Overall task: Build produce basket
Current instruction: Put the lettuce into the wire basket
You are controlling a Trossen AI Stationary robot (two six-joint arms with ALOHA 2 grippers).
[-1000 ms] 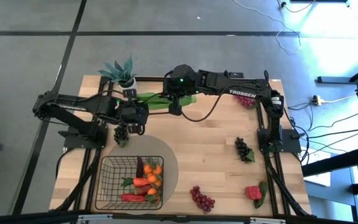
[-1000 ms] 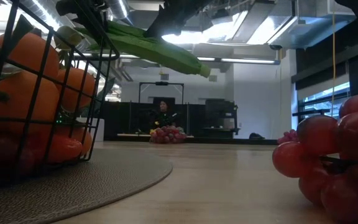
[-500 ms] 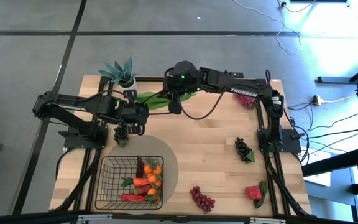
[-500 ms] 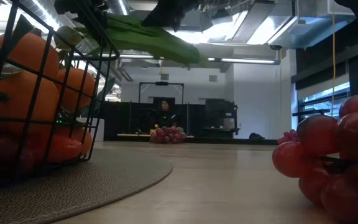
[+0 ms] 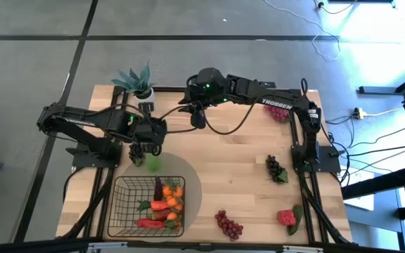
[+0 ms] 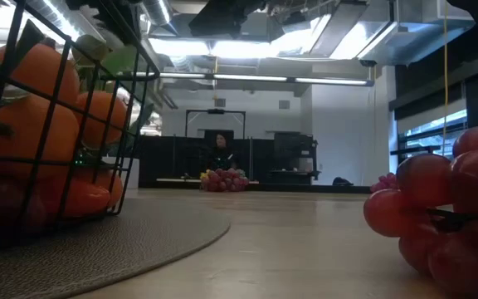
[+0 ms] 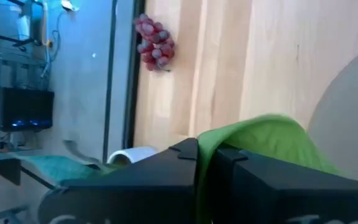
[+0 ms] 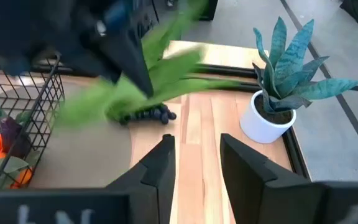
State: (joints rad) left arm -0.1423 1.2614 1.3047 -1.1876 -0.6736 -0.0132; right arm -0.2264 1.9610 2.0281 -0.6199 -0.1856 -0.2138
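From above, the basket sits at the table's near left on a grey mat, partly filled with carrots, tangerines and something red. The left gripper hangs just beyond it, fingers pinched on a leafy green vegetable, with a dark grape bunch beside it. The right gripper hovers near the potted plant, empty, fingers parted. Still loose on the table: red grapes, a strawberry, dark grapes and another bunch.

Low view: oranges show behind the wire.

Left wrist: the leafy vegetable is clamped between the fingers, blurred.

Right wrist: parted fingers, nothing between them. Roughly half done, I'd judge.
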